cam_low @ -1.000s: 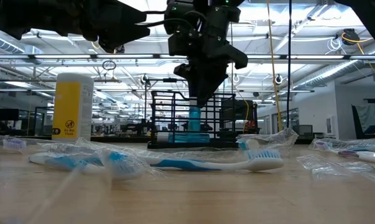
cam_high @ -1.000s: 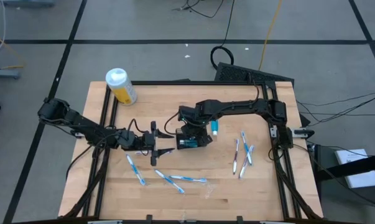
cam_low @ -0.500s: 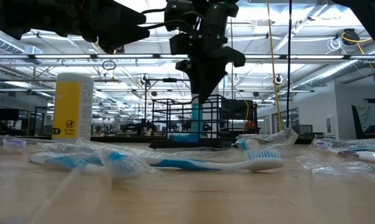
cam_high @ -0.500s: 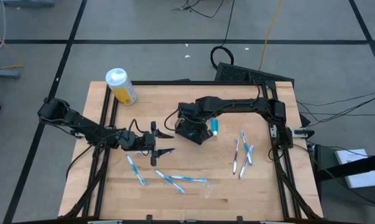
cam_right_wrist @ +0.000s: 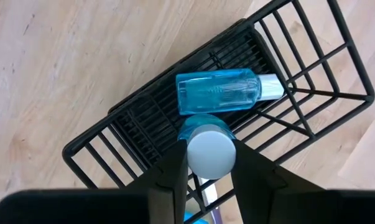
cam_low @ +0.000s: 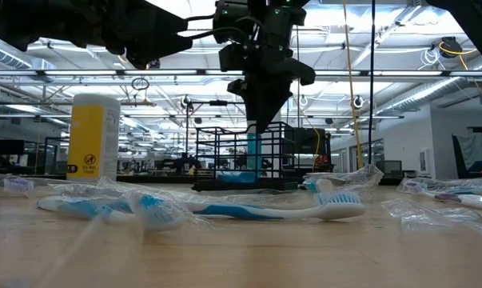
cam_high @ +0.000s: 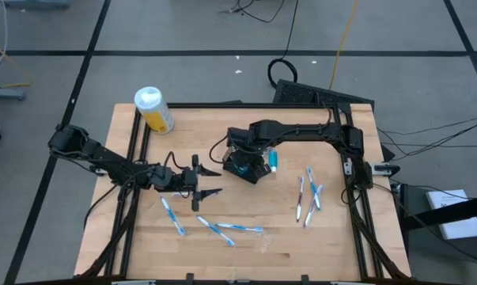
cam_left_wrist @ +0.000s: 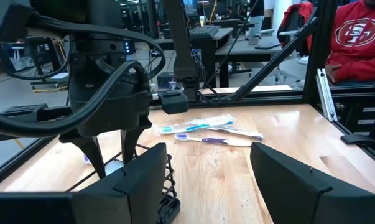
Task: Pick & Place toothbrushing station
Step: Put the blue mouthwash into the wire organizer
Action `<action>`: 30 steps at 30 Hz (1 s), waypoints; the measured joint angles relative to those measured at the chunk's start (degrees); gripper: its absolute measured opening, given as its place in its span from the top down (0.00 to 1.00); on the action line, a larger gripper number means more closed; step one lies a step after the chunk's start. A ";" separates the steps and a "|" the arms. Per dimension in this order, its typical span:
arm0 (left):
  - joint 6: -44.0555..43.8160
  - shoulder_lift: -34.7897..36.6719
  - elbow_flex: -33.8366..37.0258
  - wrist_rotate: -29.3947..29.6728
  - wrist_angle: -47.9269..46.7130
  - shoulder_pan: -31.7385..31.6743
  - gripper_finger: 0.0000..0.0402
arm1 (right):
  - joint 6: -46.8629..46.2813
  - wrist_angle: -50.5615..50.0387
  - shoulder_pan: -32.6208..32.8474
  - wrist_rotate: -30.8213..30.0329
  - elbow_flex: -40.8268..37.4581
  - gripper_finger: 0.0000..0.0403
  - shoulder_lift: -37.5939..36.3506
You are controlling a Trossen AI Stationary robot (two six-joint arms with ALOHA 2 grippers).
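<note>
yellow bottle (cam_high: 154, 110) lying, table's far-left corner | person, red shirt (cam_left_wrist: 355, 37), beyond table (cam_high: 222, 253)

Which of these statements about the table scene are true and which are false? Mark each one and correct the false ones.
1. The right pincer holds a small upright bottle over the basket. True.
2. The basket is empty. False: a blue bottle lies on its side in it.
3. The left pincer is open and holds nothing. True.
4. The yellow bottle stands inside the basket. False: it sits apart, near the table's far left corner.
5. Wrapped toothbrushes lie on the table outside the basket. True.
</note>
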State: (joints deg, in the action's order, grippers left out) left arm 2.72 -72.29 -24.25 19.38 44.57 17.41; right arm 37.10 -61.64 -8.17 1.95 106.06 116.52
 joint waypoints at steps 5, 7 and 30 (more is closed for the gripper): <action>-0.02 0.00 0.00 0.00 -0.32 0.00 0.40 | -0.04 0.91 -0.59 1.15 -1.67 0.78 -0.16; -0.02 0.00 0.00 0.00 -0.32 0.00 0.40 | -0.04 1.79 -0.64 1.09 -2.46 0.78 -0.18; -0.22 0.00 0.00 0.00 -0.28 0.00 0.40 | 0.04 3.05 -1.24 1.30 -3.71 0.78 -0.20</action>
State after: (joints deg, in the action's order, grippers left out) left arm 2.50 -72.29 -24.25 19.38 44.29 17.41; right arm 37.15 -58.59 -9.41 3.25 102.35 116.32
